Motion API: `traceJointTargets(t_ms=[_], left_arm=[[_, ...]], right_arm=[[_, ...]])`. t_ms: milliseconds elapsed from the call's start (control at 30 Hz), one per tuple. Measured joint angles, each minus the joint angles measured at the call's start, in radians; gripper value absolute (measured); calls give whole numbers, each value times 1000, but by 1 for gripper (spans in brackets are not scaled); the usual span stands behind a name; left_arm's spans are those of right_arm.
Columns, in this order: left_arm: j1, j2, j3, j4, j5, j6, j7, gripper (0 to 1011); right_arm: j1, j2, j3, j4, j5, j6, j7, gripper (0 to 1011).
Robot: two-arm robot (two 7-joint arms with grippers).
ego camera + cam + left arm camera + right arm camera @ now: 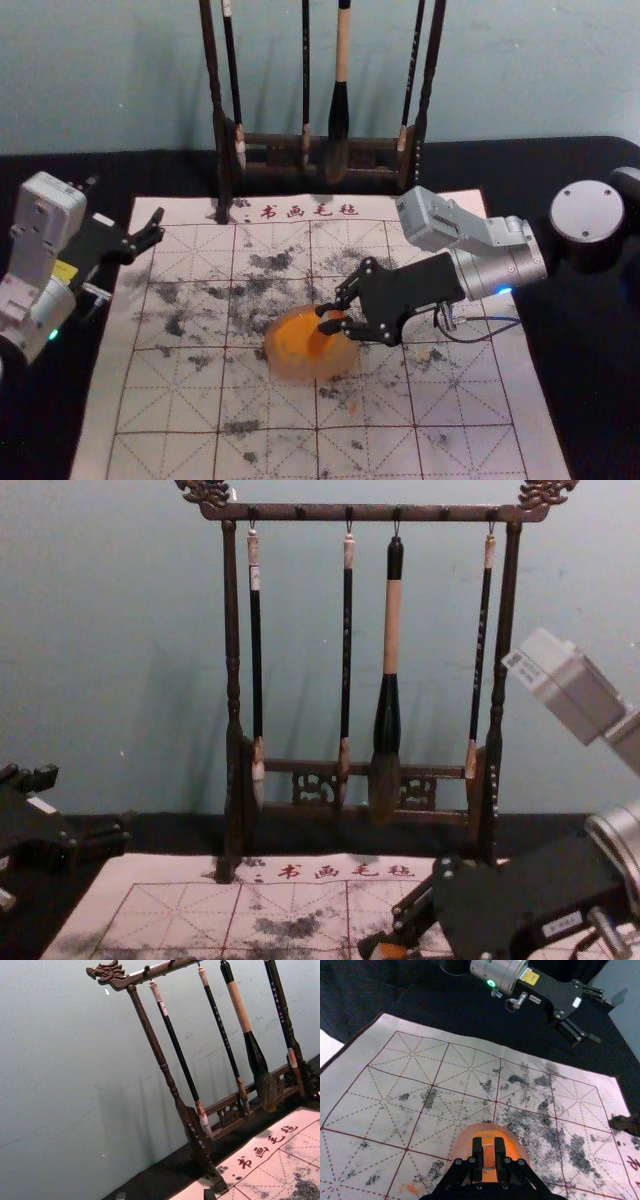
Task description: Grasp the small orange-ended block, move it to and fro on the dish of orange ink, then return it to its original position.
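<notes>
The right black metal claw (488, 1148) is clamped on the small orange-ended block (489, 1159), held at the round translucent dish of orange ink (465, 1144); contact with the ink cannot be confirmed. The block appears light and stiff, unlikely to crush; the wet end may prove slippery, so the grip belongs on the flat sides above it; the left black metal claw (606, 1024) idles with fingers spread, at the mat's left side.

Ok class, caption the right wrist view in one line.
Right tool grips a small block over the dish of orange ink on a gridded mat, the left tool open beyond.
</notes>
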Motion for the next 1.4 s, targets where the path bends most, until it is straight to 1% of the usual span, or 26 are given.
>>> traceJointTargets(t_ms=[533, 767, 1067, 1400], left_arm=[[0, 0, 0, 0, 0, 0, 0, 1001], [0, 0, 0, 0, 0, 0, 0, 1001], [0, 0, 0, 0, 0, 0, 0, 1001], [0, 0, 0, 0, 0, 0, 0, 1001]], right_arm=[[8, -20, -19, 11, 6, -10, 11, 148], [20, -40, -26, 36, 3, -21, 12, 148], [42, -75, -31, 89, -6, -39, 12, 148], [59, -95, -29, 124, -18, -51, 4, 148]])
